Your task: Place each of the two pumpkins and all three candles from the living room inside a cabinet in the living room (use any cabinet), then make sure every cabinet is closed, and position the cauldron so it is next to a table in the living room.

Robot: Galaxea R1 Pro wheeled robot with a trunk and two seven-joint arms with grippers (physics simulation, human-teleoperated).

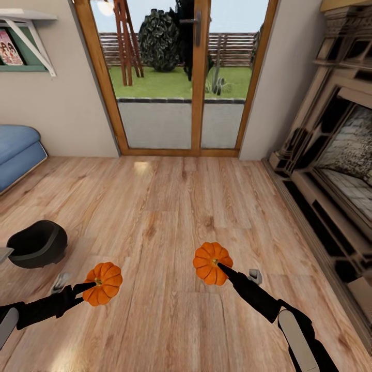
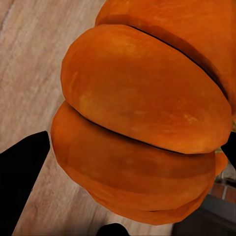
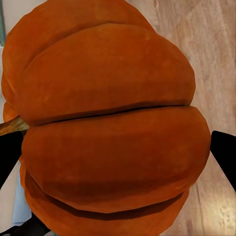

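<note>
I hold one orange pumpkin in each gripper, above the wooden floor. My left gripper (image 1: 95,283) is shut on the left pumpkin (image 1: 105,283) at the lower left of the head view; close up, that pumpkin (image 2: 142,108) sits between black fingertips (image 2: 19,182). The right gripper (image 1: 220,265) is shut on the right pumpkin (image 1: 209,261), seen large (image 3: 108,88) between its fingers (image 3: 226,157). The black cauldron (image 1: 37,243) stands on the floor at the far left, behind my left arm. The cabinet is out of view. Two small grey stubs (image 1: 61,280) (image 1: 254,276) by the grippers are parts of my own arms, not candles.
Glass patio doors (image 1: 181,77) with wooden frames are straight ahead. A dark stone fireplace (image 1: 336,155) runs along the right wall. A blue sofa (image 1: 18,152) edges in at the left, under a wall shelf (image 1: 26,41). Open wooden floor (image 1: 170,206) stretches between them.
</note>
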